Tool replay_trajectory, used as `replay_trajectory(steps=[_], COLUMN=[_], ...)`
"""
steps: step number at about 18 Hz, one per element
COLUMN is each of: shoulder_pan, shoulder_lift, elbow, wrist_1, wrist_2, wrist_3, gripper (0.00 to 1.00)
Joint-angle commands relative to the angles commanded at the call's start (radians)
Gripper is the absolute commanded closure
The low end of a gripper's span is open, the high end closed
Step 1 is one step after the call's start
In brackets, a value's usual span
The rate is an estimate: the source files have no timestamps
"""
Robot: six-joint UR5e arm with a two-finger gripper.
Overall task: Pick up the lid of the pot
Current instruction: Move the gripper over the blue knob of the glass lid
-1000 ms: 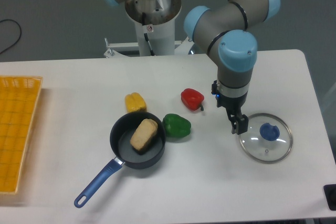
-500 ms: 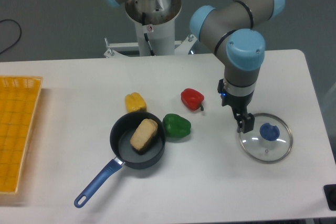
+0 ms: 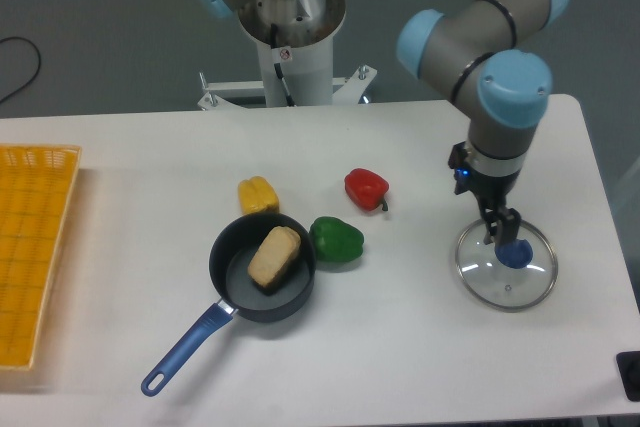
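Claw fingers are spread apart on my screen, right of center in the frame, with pale tabletop showing between them. From my seat, the lower right fingertip overlaps the far edge of the glass pot lid, close to its blue knob; I cannot tell from this one angle how high it sits or whether it touches.

Working across from the left, I see a yellow-orange bin cut off by the frame's edge, with a dark cable curling above it in the upper left. Left of center, lower down, a black pan sits on the white table, its blue handle pointing to the lower left. A tan block lies in it. Behind the pan I have a yellow pepper; just beside its right rim, a green pepper; farther back and right, a red pepper. The lid lies flat on the table in the lower right, knob up. A small black object pokes in at the right edge below it.
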Motion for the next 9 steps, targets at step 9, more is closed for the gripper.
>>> replay_trajectory(steps=[9], shoulder_pan=[0.038], shoulder_lift=[-0.072], elbow=[0.040], wrist_1=[0.000], wrist_2=[-0.002], wrist_3=[0.112], gripper=[0.00])
